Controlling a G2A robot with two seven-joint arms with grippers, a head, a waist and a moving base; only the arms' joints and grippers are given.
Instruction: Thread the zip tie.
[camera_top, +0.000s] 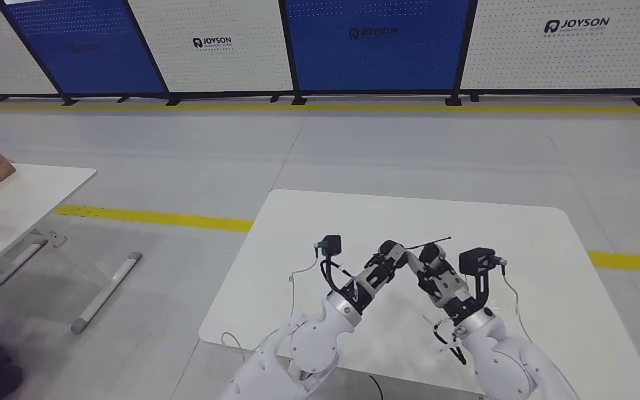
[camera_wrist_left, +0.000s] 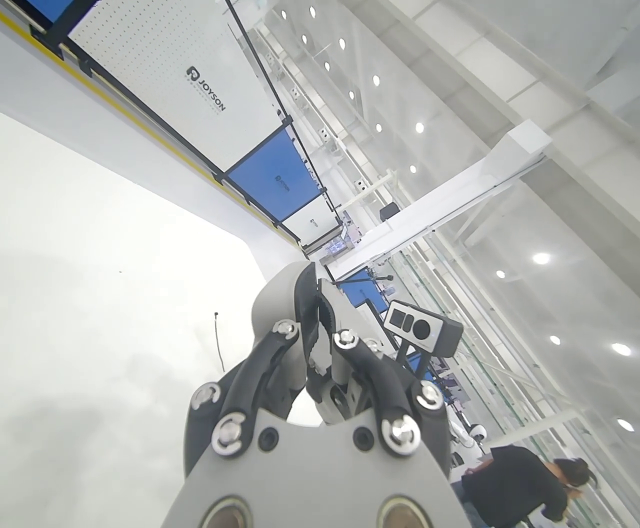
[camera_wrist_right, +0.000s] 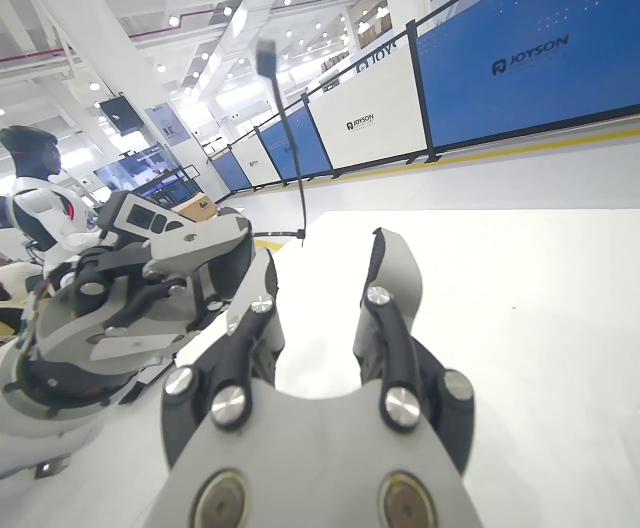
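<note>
Left tool is pinched together on the zip tie and holds it up off the table, presumably so the strap hangs free and can be fed without dragging. Right tool is spread apart with nothing in it, just beside the left, its gap facing the tie; reads as waiting to take the loose end. From the top view both tools meet over the table's middle, and the tie is a thin dark line running from the left tool toward 3 o'clock, over the right tool. Hard to make out: the right wrist view shows a short run from the left tool to a small block, then a long strap ending in a blurred square (head or tip? cannot tell). Whether the strap already passes through the head is unclear. The grip point is hidden between the left pads.
</note>
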